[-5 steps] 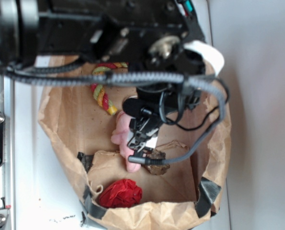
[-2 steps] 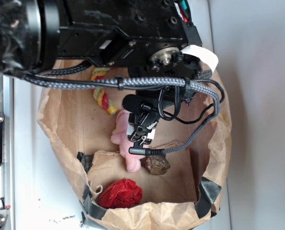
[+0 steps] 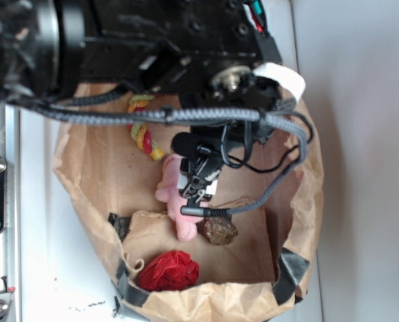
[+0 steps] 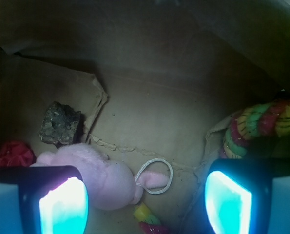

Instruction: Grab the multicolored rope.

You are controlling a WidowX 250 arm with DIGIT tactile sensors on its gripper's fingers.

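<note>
Inside a brown paper bag (image 3: 92,168) on a white counter (image 3: 38,221), the gripper (image 4: 145,200) hangs low with its jaws wide apart and nothing between them. Its two fingers (image 4: 64,204) glow cyan at the bottom corners of the wrist view. Between them lies a pink plush (image 4: 98,175) with a white ring (image 4: 154,176) at its end, closer to the left finger.

The rope (image 4: 261,126), twisted in red, yellow, green and pink, curves up along the bag wall just above the right finger; another end of it (image 4: 147,217) shows at the bottom edge, below the plush. From the exterior view the rope (image 3: 144,137) runs from under the black arm (image 3: 159,47) at the bag's far side down toward the plush (image 3: 176,194), and is partly hidden by a braided cable (image 3: 152,115).

A dark rock (image 3: 218,230) sits just beside the plush. A red ball (image 3: 169,270) lies near the bag's lower rim, apart from both.
</note>
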